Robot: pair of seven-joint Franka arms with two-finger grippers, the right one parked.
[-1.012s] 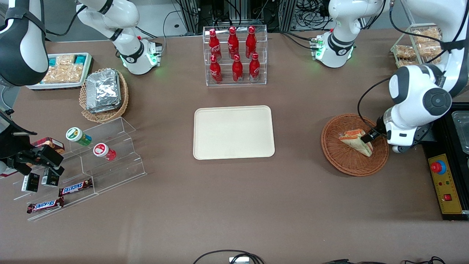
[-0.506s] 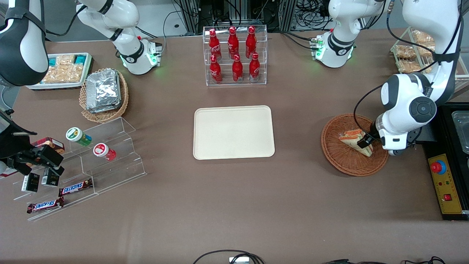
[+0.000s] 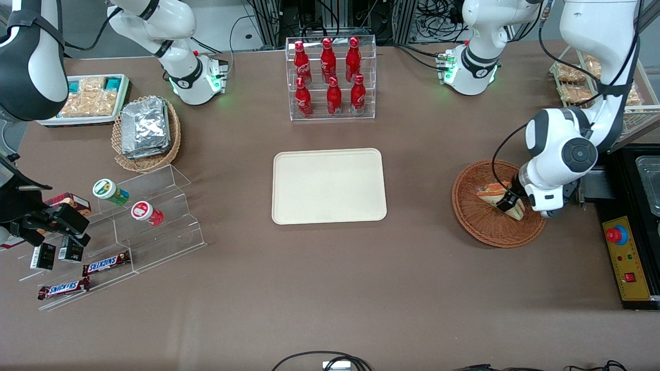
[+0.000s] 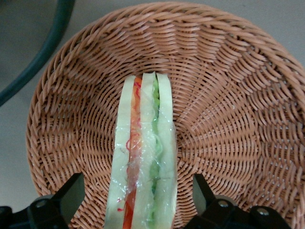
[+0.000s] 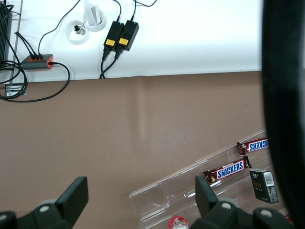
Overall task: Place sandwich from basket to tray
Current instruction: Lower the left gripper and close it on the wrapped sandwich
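Hand: we see the left arm's hand [image 3: 508, 202] coming down above the basket [image 3: 477, 224], toward the working arm's end of the bench [image 3: 330, 283]; its fingers [image 4: 71, 193] stand apart, one on each side of the sandwich [image 3: 496, 194], with a gap between each finger and the wrap; nothing is clamped.
Sandwich: it lies in the basket, standing on edge; the front view shows us only a pale wedge with an orange-red stripe, partly covered by the hand.
Wrist view adds: the sandwich [image 4: 143, 162] seen edge-on, its bread slices with an orange-red layer and a green layer under clear wrap; the woven wall of the basket [image 4: 228, 95] curving round it; the fingers' spread, which the front view hides from us.
Front view adds: the tray [image 3: 329, 185], cream and bare, at mid-bench, well apart from the basket; a clear rack of red bottles [image 3: 331, 77] farther from the camera than the tray.
Parked arm's end: a lighter basket of foil packets [image 3: 146, 129]; a stepped clear stand [image 3: 149, 226] with snack bars and small jars.
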